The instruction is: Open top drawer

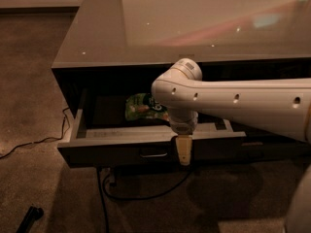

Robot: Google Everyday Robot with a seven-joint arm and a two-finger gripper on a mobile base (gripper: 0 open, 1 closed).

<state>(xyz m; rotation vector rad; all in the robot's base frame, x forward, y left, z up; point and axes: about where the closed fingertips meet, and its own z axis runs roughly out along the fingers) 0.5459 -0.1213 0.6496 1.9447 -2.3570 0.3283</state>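
The top drawer (112, 152) stands pulled out from under the glossy cabinet top (194, 28). Its dark front carries a small metal pull (153, 154) near the centre. Light grey inner walls show, and a green snack bag (141, 107) lies inside toward the back. My white arm reaches in from the right. My gripper (183, 150) hangs down over the drawer's front edge, just right of the pull and apart from it. Only one cream finger shows.
A black cable (104, 188) runs on the brown carpet under the drawer, and another (34, 142) trails to the left. A dark object (30, 217) lies on the floor at bottom left. My base edge (299, 208) is at bottom right.
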